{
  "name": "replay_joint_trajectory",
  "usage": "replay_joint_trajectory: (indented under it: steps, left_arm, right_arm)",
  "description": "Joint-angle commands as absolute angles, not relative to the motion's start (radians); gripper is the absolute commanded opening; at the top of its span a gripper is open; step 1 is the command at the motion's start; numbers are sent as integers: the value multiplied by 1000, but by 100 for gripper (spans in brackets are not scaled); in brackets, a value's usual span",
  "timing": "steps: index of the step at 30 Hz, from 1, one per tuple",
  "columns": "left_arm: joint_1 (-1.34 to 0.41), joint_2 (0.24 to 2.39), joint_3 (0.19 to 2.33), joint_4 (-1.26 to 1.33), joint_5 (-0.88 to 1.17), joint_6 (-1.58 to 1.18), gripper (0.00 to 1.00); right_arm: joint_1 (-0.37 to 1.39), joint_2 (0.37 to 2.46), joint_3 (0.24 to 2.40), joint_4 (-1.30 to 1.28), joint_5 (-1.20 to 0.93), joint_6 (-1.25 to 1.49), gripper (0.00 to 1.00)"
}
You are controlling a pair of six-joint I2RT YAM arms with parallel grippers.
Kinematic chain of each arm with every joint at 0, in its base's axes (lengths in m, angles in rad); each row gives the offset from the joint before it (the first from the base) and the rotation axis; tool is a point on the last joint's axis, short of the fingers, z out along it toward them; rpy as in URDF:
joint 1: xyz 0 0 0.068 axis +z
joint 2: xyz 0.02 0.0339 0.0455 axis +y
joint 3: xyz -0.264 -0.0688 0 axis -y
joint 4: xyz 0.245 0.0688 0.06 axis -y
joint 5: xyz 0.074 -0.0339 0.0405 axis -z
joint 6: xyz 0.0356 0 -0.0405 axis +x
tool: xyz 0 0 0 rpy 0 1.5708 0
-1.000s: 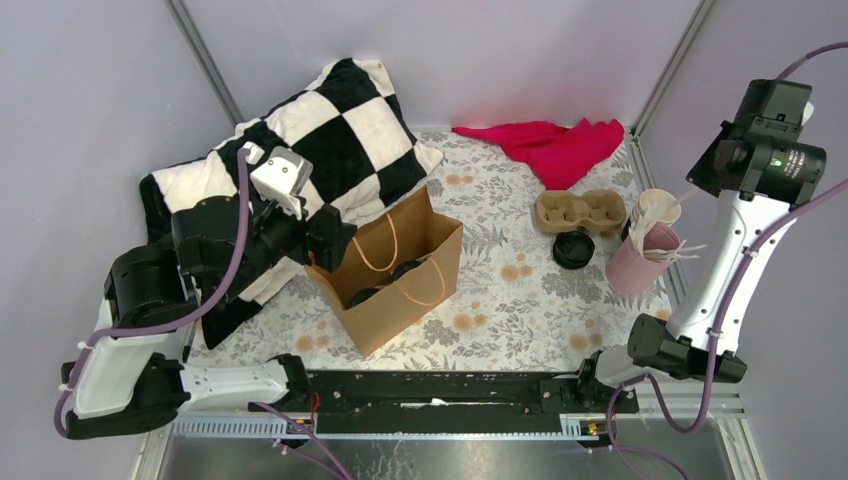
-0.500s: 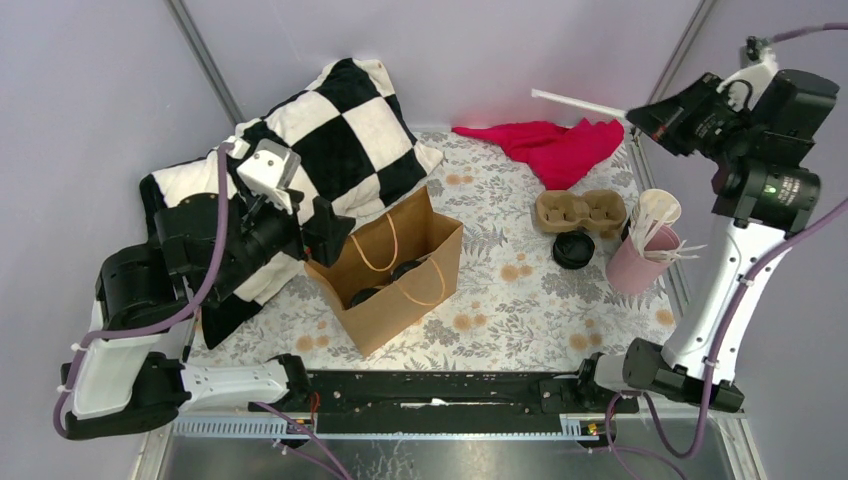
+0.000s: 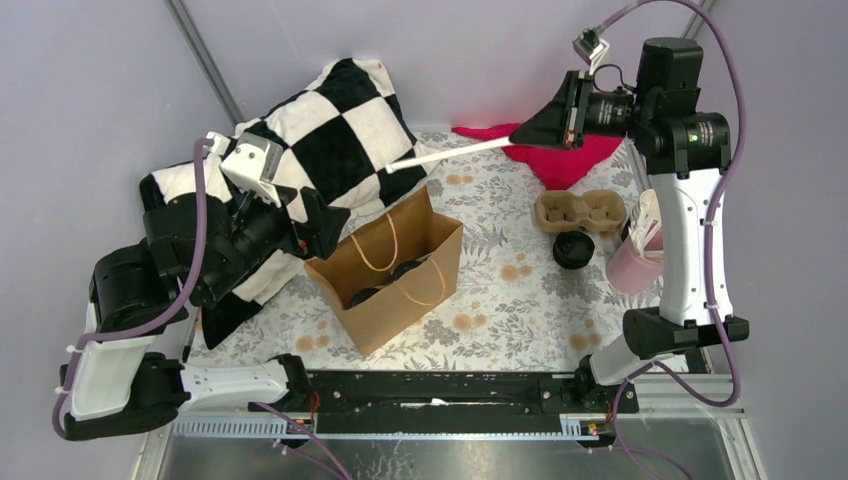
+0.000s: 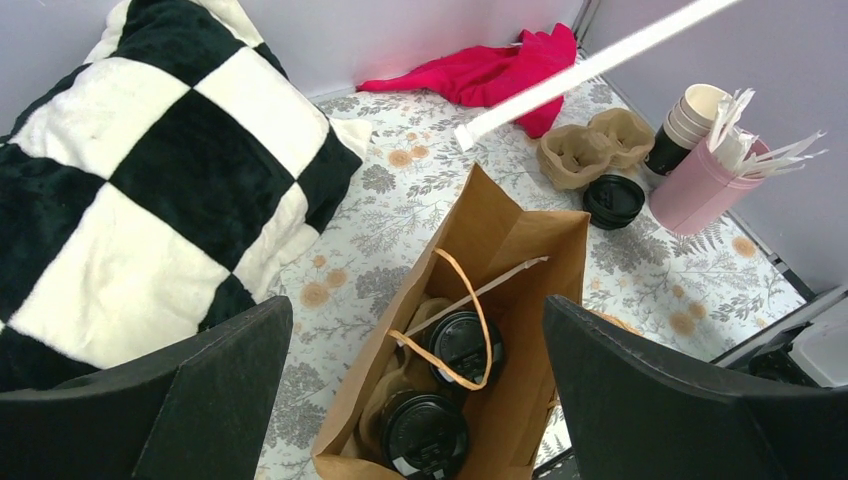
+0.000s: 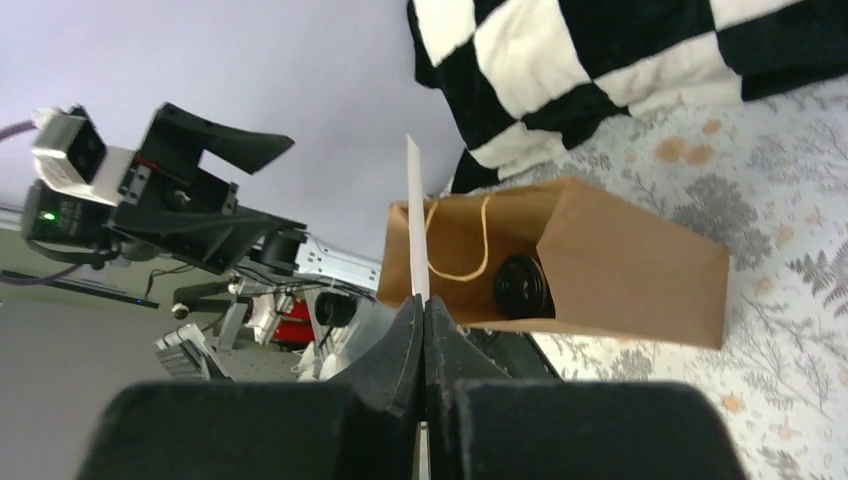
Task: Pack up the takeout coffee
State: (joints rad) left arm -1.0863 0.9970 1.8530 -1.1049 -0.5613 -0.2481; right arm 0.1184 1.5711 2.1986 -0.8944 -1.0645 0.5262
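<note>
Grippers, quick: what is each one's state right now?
Left gripper: open, holding nothing.
Right gripper: closed on a thin white stick.

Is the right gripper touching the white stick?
Touching. In the right wrist view the right gripper is shut on the white stick, which sticks out beyond it.
</note>
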Motion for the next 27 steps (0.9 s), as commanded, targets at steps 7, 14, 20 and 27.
replay_joint_trajectory:
  steps: [7,14,20,27]
  left_arm:
    - [-1091,973,1858,-1075,-553,-363,99]
    - [-1092,960,1848,-1083,-530,-386,99]
    - [-1091,930,1834,-1080,-532,-420,98]
    - [-1091,901,1818,-1079,-542,-458,98]
  right_arm:
    - [332,1464,2109,-1283,-779,205,0]
    - [403,1462,2134,-1357,-580,169,0]
    - [459,1472,2122,-1379,-539,160,0]
    - [631,1655,2322,-1398,-464,194,1]
